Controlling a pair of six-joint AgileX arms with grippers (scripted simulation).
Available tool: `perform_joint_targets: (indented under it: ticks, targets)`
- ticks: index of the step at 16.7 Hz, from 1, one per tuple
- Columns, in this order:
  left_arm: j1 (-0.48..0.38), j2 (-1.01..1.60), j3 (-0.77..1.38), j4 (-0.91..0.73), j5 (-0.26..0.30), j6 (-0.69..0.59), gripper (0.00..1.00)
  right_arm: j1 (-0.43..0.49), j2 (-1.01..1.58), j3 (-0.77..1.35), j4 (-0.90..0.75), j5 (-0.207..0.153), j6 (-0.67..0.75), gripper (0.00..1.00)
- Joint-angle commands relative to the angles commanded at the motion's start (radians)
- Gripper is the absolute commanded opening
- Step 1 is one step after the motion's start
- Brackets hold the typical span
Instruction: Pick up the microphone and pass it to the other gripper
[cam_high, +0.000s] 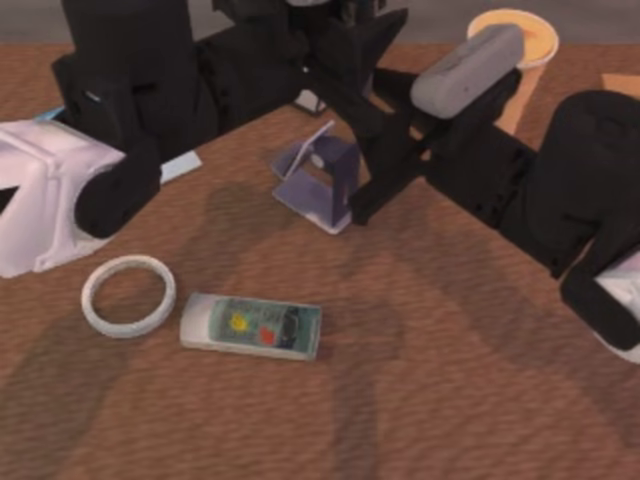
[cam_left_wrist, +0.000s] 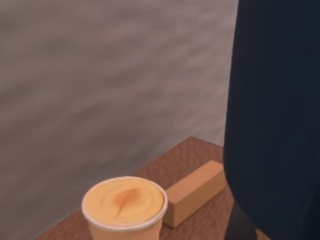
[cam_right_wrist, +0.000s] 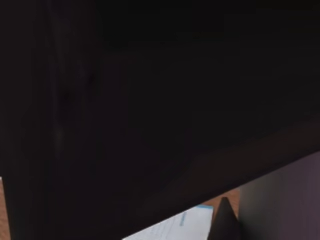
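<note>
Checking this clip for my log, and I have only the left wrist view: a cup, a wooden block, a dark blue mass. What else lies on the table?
Observer: In the top view, a bottle lies near the front, with a white ring just left of it.
Operator: Where are the arms?
Observer: The left arm and the right arm meet over the table's far middle, beyond a purple stand.

Both arms reach across the far side of the surface and meet near its mid. Left arm comes in from the left, white boxy segment low at the left edge. Right arm comes from the right, grey cylinder on it. Pincers lost in the black overlap; right wrist view nearly dark.
</note>
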Motion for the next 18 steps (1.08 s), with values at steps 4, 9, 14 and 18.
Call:
perform_joint_targets:
  ticks: [4, 9, 14, 18]
  targets:
    - [0.000, 0.000, 0.000, 0.000, 0.000, 0.000, 0.00, 0.000, 0.000, 0.000, 0.000, 0.000, 0.000, 0.15]
    - [0.000, 0.000, 0.000, 0.000, 0.000, 0.000, 0.00, 0.000, 0.000, 0.000, 0.000, 0.000, 0.000, 0.53]
    - [0.000, 0.000, 0.000, 0.000, 0.000, 0.000, 0.00, 0.000, 0.000, 0.000, 0.000, 0.000, 0.000, 0.90]
    - [0.000, 0.000, 0.000, 0.000, 0.000, 0.000, 0.00, 0.000, 0.000, 0.000, 0.000, 0.000, 0.000, 1.00]
